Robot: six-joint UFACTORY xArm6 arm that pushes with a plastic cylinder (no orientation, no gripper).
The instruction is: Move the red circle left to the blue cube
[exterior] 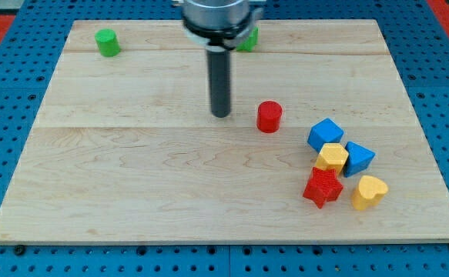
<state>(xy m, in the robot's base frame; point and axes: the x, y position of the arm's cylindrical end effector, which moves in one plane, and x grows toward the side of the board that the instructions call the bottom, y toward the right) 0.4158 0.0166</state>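
The red circle is a short red cylinder standing right of the board's middle. The blue cube lies to its lower right, at the top of a cluster of blocks. My tip moves low over the board just left of the red circle, a small gap apart from it. The rod rises straight up from the tip to the arm's grey housing at the view's top.
Below the blue cube sit a yellow block, a second blue block, a red star and a yellow heart. A green cylinder stands at top left. Another green block is partly hidden behind the arm.
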